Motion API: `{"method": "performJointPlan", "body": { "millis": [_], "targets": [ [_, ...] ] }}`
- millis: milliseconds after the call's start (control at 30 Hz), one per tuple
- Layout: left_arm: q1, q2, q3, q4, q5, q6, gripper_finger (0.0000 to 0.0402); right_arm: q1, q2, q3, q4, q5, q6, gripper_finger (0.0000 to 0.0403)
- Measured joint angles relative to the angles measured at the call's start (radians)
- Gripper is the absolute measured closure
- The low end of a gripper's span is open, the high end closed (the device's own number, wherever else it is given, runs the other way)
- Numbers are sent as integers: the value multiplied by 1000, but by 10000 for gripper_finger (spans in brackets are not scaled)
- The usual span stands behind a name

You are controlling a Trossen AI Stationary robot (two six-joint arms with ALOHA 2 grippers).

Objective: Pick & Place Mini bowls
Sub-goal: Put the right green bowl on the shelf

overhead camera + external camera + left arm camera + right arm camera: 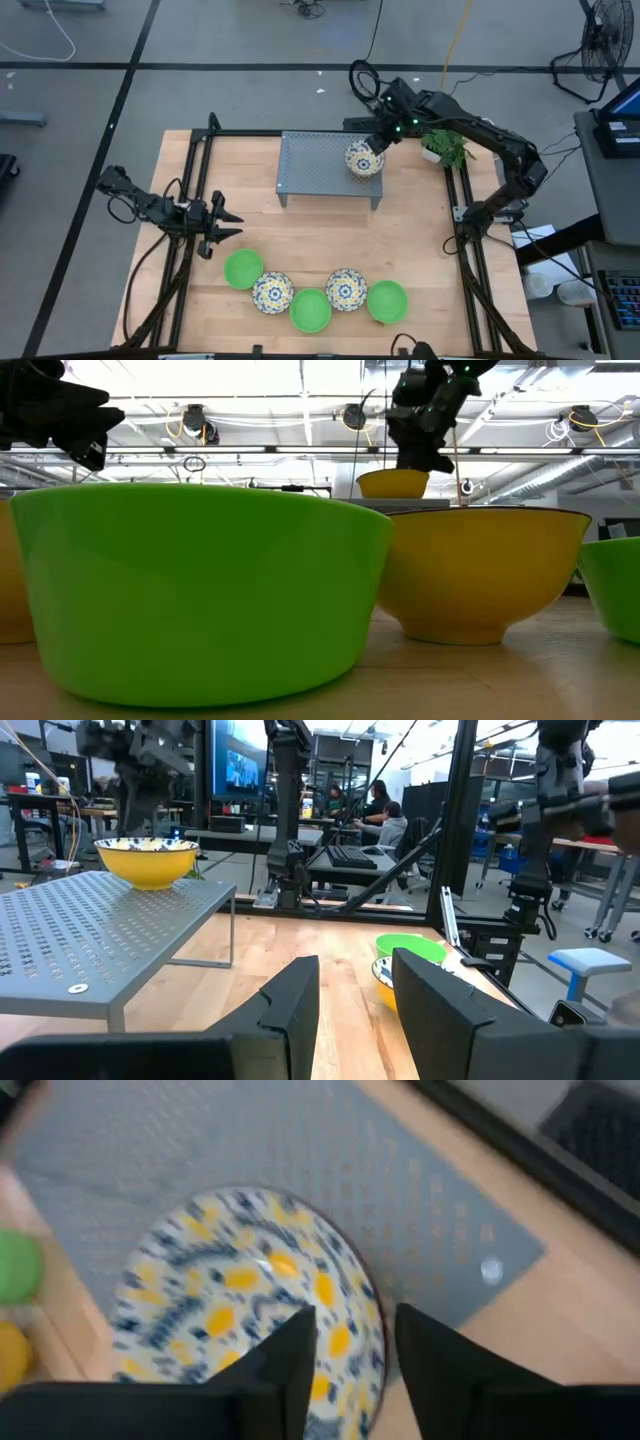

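Observation:
One floral mini bowl (364,160) stands upright on the grey perforated stand (310,165), near its right end. My right gripper (377,142) hangs over it from the far side, open. In the right wrist view its fingers (355,1315) stand on either side of the bowl's rim (376,1342), one over the inside and one outside. Three green bowls (243,269) (310,310) (387,301) and two floral bowls (272,292) (346,289) sit in a row near the table's near edge. My left gripper (228,226) waits open at the table's left side, above the wood.
A black frame rail (190,180) runs along each side of the wooden table. A small green plant (445,148) stands just right of the stand. Bare wood lies between the stand and the row of bowls. Beyond the table, people sit at desks (385,815).

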Motion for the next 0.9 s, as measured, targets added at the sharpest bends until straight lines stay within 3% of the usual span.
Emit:
{"method": "performJointPlan", "body": {
  "millis": [200, 400, 533, 667, 800, 900],
  "targets": [
    [0, 0, 0, 0, 0, 0, 270, 4, -126, 0, 46, -8, -22, 237],
    [0, 0, 0, 0, 0, 0, 270, 101, -301, 0, -15, -129, -78, 237],
    [0, 0, 0, 0, 0, 0, 270, 246, -415, -9, -69, -134, -67, 244],
    [0, 0, 0, 0, 0, 0, 270, 416, -549, -101, -23, -134, -3, 247],
    [0, 0, 0, 0, 0, 0, 270, 596, -704, -276, 147, -133, 96, 247],
    [0, 0, 0, 0, 0, 0, 270, 737, -811, -445, 416, -133, 214, 247]
  ]
}}
